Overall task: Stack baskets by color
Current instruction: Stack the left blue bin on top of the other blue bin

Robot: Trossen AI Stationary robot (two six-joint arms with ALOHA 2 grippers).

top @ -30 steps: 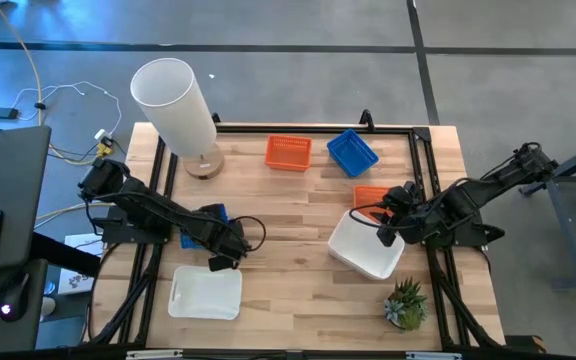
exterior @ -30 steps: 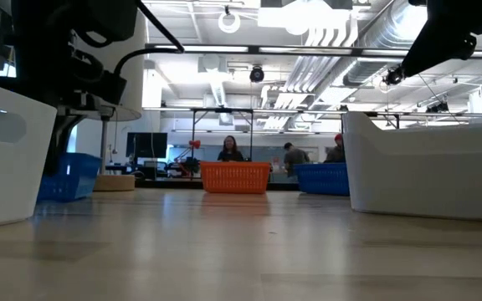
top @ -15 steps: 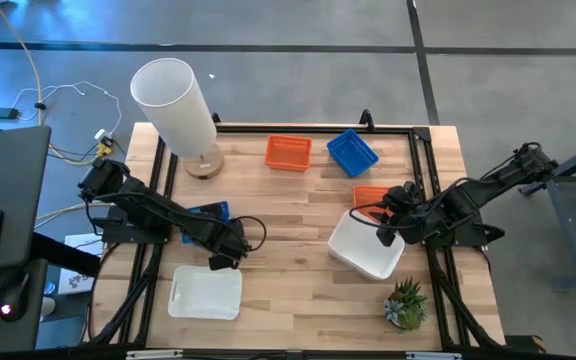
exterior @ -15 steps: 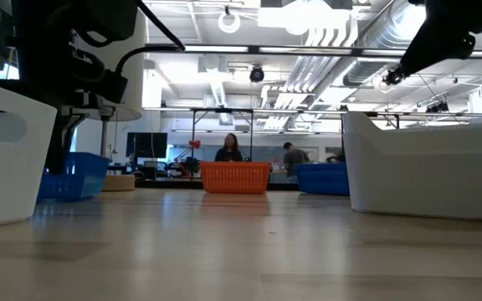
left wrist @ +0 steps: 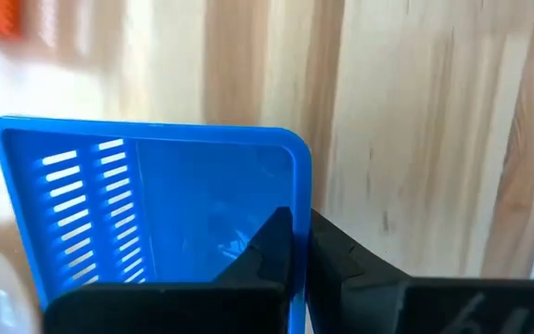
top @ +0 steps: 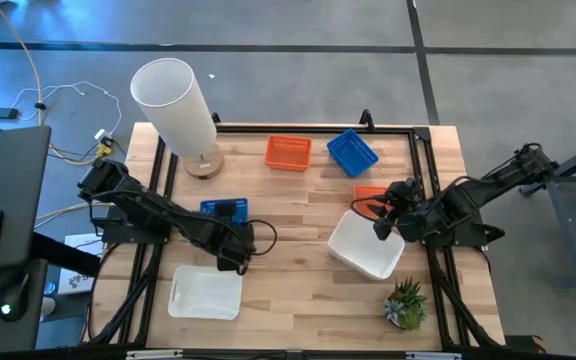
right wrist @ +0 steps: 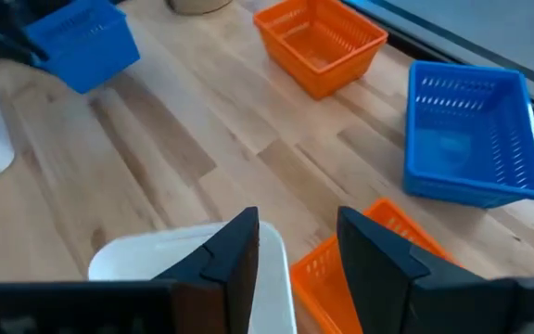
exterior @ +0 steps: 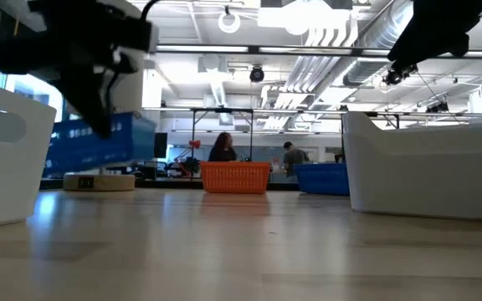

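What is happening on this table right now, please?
The left gripper is shut on the rim of a blue basket and holds it above the table, as the low view shows. The right gripper hangs open over a white basket, beside an orange basket. Another orange basket and another blue basket sit apart at the far edge. A second white basket lies near the left arm.

No legible text or labels anywhere.
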